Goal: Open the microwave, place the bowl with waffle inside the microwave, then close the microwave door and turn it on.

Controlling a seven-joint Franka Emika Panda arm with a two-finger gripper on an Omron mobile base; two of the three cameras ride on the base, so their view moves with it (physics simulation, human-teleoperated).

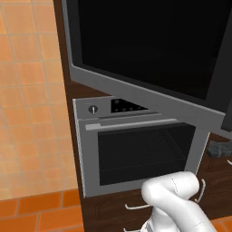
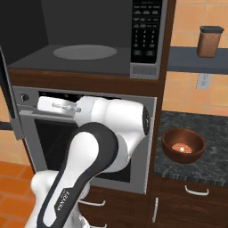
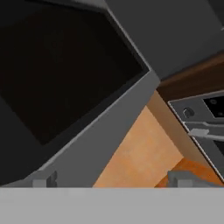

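Microwave door (image 1: 149,50) swung open, exposing the microwave (image 2: 89,40) cavity and round plate (image 2: 84,52). Tool (image 3: 109,180) spread open, empty, just beside the door's lower frame. Bowl with waffle (image 2: 183,145) rests on the dark surface (image 2: 209,160), well apart to the right.

Microwave door (image 1: 149,45) wide open

— How is the light on your side?

— Even and flat from where I sit; I find no clear source and no hard shadows. The orange wall tiles (image 1: 27,90) come through bright.

— And the dark areas?

— The microwave door (image 1: 149,41) glass is flat black, no glare. The cavity of the microwave (image 2: 84,40) is dim. My hand view looks soft and blocky.
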